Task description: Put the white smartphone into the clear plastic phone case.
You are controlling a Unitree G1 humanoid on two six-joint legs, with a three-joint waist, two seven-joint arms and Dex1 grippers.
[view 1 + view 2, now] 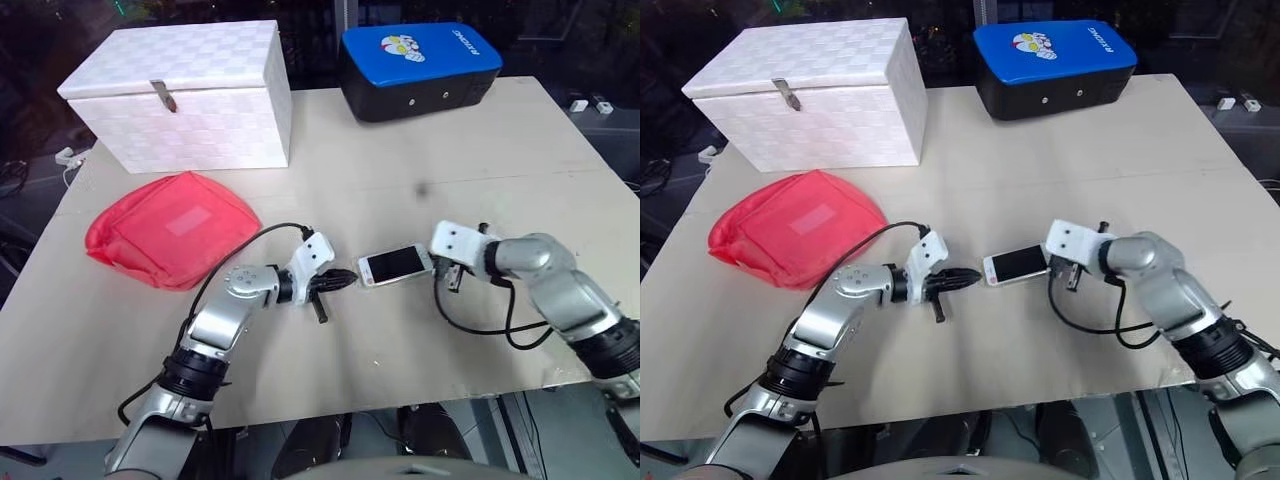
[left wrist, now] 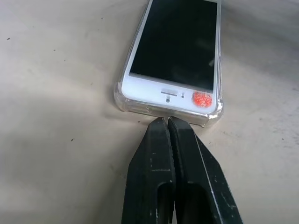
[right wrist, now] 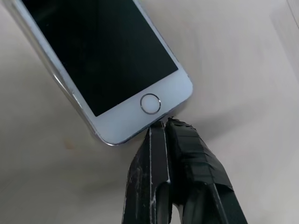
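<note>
**Phone lies between two closed tools at mid-desk**

The white smartphone (image 1: 396, 264), a slim rectangle with a black screen and rounded corners, lies face up on the pale beige desk (image 1: 450, 160), roughly midway between the two arms. In the left wrist view the clear plastic phone case (image 2: 122, 100), a thin see-through shell with glossy edges, wraps the earpiece end of the phone, its corners showing just outside the white bezel; a small orange-red dot sits on that bezel. In the right wrist view the home-button end of the phone shows a thin clear rim along its long edge, and whether the case fully covers this end is hard to tell.

The left tool (image 1: 349, 279) points at the earpiece end, its two black fingers (image 2: 159, 158) pressed together with nothing between them, the tips at or just short of the case edge. The right tool (image 3: 164, 125) points at the opposite, home-button end, its fingers also pressed together and empty, tips right at the phone's corner.

Farther back on the desk stand a white woven-pattern box with a metal latch (image 1: 185, 95) and a blue-topped black case with a cartoon print (image 1: 420, 68). A red fabric pouch (image 1: 170, 228) lies near the left arm, well apart from the phone.
</note>
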